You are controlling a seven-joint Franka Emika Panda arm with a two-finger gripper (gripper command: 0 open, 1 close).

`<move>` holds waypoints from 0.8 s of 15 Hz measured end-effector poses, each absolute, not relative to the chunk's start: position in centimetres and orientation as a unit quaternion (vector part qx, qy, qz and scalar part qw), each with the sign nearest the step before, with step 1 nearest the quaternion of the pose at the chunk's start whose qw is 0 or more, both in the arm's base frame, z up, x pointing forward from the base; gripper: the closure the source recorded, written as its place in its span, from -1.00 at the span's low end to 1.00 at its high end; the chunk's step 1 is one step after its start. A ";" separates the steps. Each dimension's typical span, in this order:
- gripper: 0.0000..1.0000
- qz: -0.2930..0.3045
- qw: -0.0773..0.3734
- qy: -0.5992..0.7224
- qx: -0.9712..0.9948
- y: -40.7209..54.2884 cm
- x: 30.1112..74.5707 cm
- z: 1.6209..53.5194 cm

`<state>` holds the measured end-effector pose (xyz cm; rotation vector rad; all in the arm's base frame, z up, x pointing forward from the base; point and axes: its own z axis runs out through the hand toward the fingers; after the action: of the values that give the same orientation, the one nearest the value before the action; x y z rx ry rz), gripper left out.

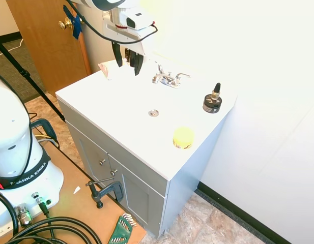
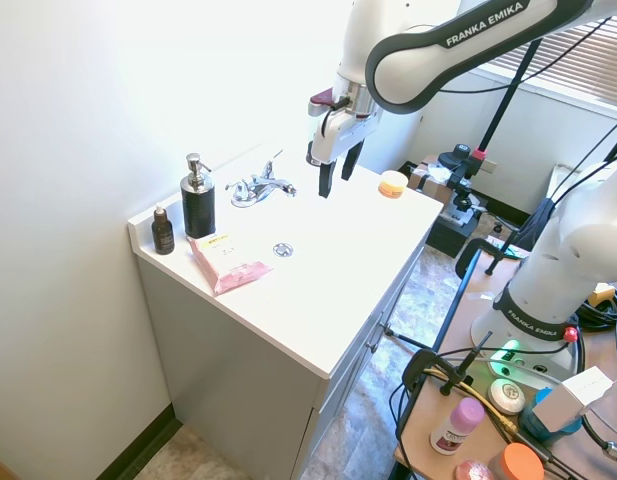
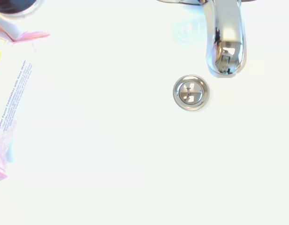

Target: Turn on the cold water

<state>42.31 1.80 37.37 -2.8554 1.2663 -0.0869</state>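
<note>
At the front of the counter [image 1: 121,132], by its right corner, sits a yellow tub [image 1: 183,137], well clear of the basin and out of the arm's way. At the left end a pink packet [image 2: 228,262] lies flat, also apart from the work.

Further in is the drain [image 1: 153,113], which the wrist view shows straight below the camera with the spout tip [image 3: 225,56] just beyond it. So the claw [image 1: 127,61] hangs over the basin in front of the faucet [image 2: 260,186], pointing down. Its fingers are apart and hold nothing, which suits an approach to a slim lever. It is high above the counter and touches nothing.

Behind the basin stands the faucet with two matching levers. The cold lever [image 1: 182,76] is the right-hand one as you face the spout, and looks untouched. No water shows at the spout, so the task seems barely begun. The claw sits nearer the left lever, so my guess is it must shift right and drop before pushing.

Against the wall stand a pump bottle [image 2: 198,205] at the left and a dark jar [image 1: 212,101] at the right, the jar near the cold lever's side and worth avoiding.
</note>
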 end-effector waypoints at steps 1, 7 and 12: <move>-1.00 -0.027 0.008 0.405 -0.914 1.8 42.3 37.3; -1.00 -0.070 0.028 0.511 -0.857 -1.0 48.8 38.0; -1.00 -0.153 -0.016 0.593 -0.790 -6.0 57.8 36.5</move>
<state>57.77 -5.97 36.52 -2.5082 1.8841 -0.4855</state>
